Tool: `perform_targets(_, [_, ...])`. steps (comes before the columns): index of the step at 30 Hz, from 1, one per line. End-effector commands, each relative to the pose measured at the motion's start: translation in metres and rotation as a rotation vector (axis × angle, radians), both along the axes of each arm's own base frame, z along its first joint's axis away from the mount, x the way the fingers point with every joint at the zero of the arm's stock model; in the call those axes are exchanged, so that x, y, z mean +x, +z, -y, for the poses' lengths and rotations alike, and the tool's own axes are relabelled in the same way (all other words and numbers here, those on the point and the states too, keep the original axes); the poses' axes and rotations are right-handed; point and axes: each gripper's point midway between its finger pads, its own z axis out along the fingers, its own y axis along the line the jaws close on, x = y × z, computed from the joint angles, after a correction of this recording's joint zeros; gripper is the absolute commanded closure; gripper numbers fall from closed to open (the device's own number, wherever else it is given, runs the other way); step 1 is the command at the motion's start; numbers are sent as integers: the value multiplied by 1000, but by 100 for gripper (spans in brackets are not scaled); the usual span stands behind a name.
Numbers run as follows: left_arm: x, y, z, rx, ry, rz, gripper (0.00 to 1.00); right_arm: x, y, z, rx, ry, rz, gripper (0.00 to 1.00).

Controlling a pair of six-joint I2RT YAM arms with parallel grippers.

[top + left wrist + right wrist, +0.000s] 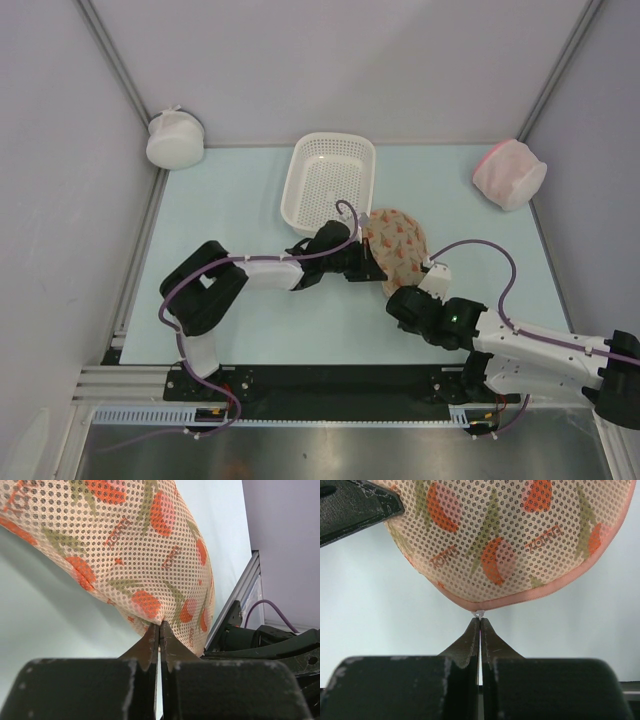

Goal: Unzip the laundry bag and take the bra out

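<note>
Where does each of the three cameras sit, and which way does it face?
Top external: above and behind the bases, looking down; both arms show.
Left wrist: looks along the shut left end effector at the laundry bag.
Right wrist: looks along the shut right end effector at the bag's pink edging.
Shared by all: the laundry bag.

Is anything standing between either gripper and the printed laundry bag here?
Nothing visible does. The left gripper is shut on the beige, orange-and-green printed mesh laundry bag, and the right gripper is pinched shut at its pink edging.

Basket (296, 190) behind bag (400, 245), prob. touching
</note>
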Motion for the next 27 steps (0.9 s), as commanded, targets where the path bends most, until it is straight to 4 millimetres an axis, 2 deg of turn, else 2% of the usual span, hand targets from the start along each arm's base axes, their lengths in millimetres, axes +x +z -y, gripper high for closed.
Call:
perform_targets(1, [22,21,-1,-29,20,104,96,1,-1,4,-28,-16,-1,100])
perform_targets(2, [21,22,-1,-32,17,110,87,1,-1,1,-20,-8,-3,100])
perform_targets(3, [18,24,-1,-35,12,115,67,1,-1,-3,-9,-1,-3,100])
perform_targets(5, [12,27,-6,-31,3,133,49,4,0,-13,17,21,0,100])
perform_targets(6, [9,28,-7,-29,-1,135,36,5,0,-17,25,27,1,100])
perform_targets(9, [2,23,-23,12,11,148,26,10,1,-33,55,52,9,100])
perform_targets(10, [-2,14,-31,43,20,138,25,14,6,-43,81,62,23,100])
perform_targets(11, [-3,17,-36,56,28,147,25,13,1,-47,68,80,9,100])
perform_targets(13, [-9,4,-50,110,40,136,25,16,4,-58,87,97,18,100])
perform_targets(15, [-14,5,-56,101,51,129,25,18,2,-68,79,125,16,100])
perform_targets(16, [-21,-3,-63,112,50,109,25,20,4,-75,93,135,25,100])
perform_targets(18, [-26,1,-64,84,58,102,26,22,3,-86,86,170,23,100])
perform_targets(19, [-32,-5,-68,88,55,89,26,24,5,-93,101,181,33,100])
perform_targets(21, [-36,0,-68,67,61,86,27,27,4,-104,93,214,33,100])
perform_targets(22, [-38,-4,-71,74,65,79,28,29,7,-111,105,224,41,100])
perform_targets(27, [-37,-4,-72,65,93,83,31,33,7,-130,103,275,35,100])
